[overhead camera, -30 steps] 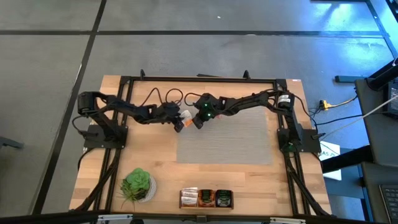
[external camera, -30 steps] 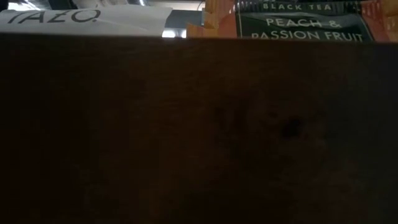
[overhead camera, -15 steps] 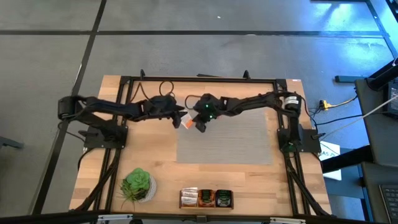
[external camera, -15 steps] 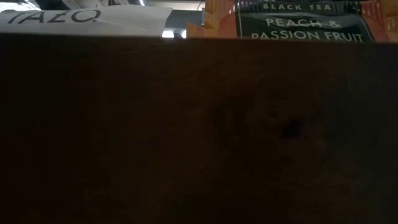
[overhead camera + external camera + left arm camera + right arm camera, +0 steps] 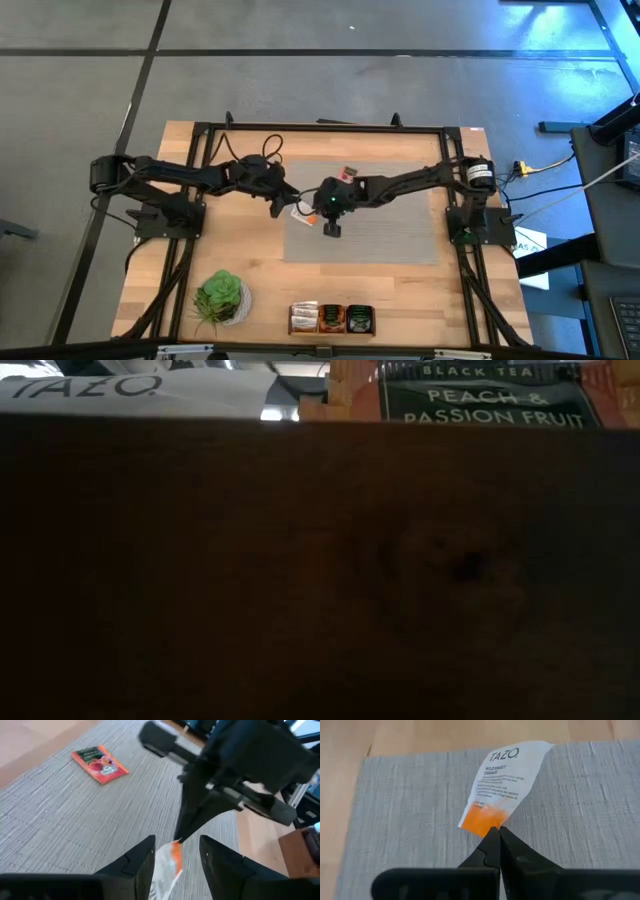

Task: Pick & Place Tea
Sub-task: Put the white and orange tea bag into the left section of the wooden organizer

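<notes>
Two grippers meet over the grey mat [image 5: 400, 235] near the counter [image 5: 260, 280] centre: our right gripper [image 5: 497, 834], pressed together, pinches the orange corner of a white-and-orange tea sachet [image 5: 502, 780], while our left gripper [image 5: 176, 851], part open, is near the sachet's far end, which we judge a handover. A red sachet [image 5: 99, 764] lies flat on the mat at twelve o'clock. Versus the earlier frame, our right gripper has shifted from the mat's ten o'clock corner inward over it.
</notes>
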